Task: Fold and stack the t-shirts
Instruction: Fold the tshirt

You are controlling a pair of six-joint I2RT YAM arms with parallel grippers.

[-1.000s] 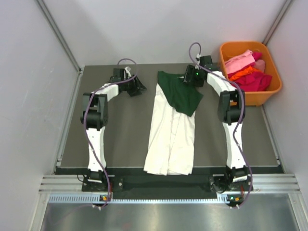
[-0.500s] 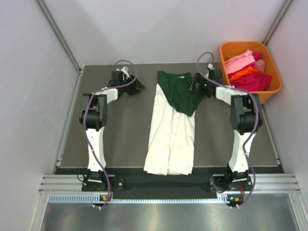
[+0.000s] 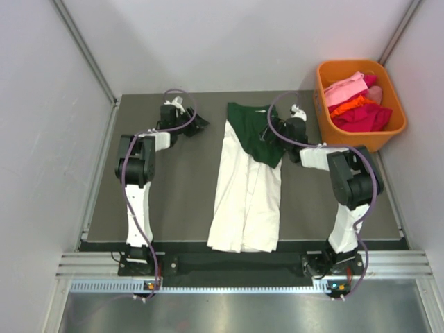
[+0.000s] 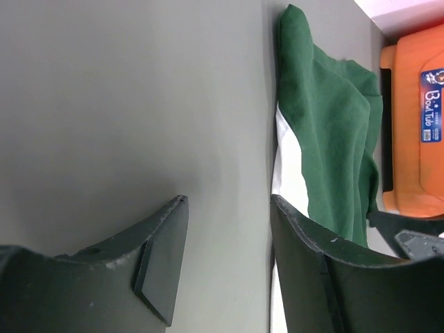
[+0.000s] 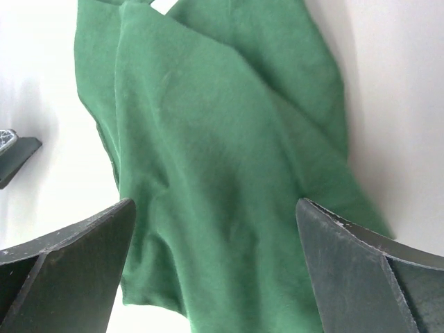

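Dark grey worktop [image 3: 173,194] walled by pale panels. The dark green t-shirt [image 5: 229,139], overlapping the cream-white t-shirt [image 3: 246,201], lies directly beneath the right gripper [image 5: 215,208], whose jaws are spread wide.

**R wrist: green tee under wide-spread fingers**

Dark green t-shirt [image 5: 222,139] fills most of the view. It's rumpled, w/ long creases and one layer lapped over another. Right end effector [image 5: 214,205] is over it, fingers [image 5: 69,263] spread wide, nothing pinched btw them. Small white patch [image 5: 163,5] at the shirt's edge. Pale washed-out ground [image 5: 41,69] either side; can't tell if cloth or surface. Small dark part [image 5: 17,156] at view edge, unidentifiable.
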